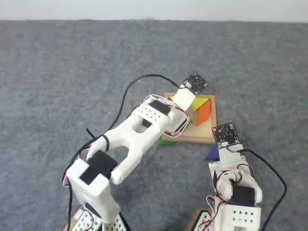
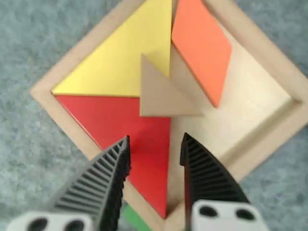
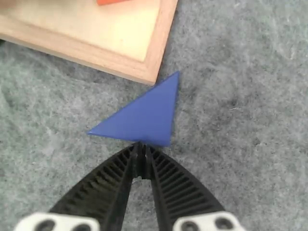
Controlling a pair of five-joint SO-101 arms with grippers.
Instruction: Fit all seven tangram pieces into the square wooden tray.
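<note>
The flat blue triangular tangram piece [image 3: 147, 118] lies on the grey bench [image 3: 240, 120], directly ahead of the right claw [image 3: 140, 148]. That claw is clenched on nothing, its tips meeting at the triangle's nearest edge. The piece's longest edge faces away from the claw, toward a corner of the square wooden tray [image 3: 86, 55] just beyond it. The right arm is clearly the nearer one.

The left claw [image 2: 155, 140] hangs released above the large red triangle [image 2: 125, 122] in the tray. The large yellow triangle [image 2: 125, 57], orange parallelogram [image 2: 202, 48] and small tan wooden triangle [image 2: 161, 94] sit farther ahead. A green piece [image 2: 134, 219] peeks out beneath that claw, outside the rim.
</note>
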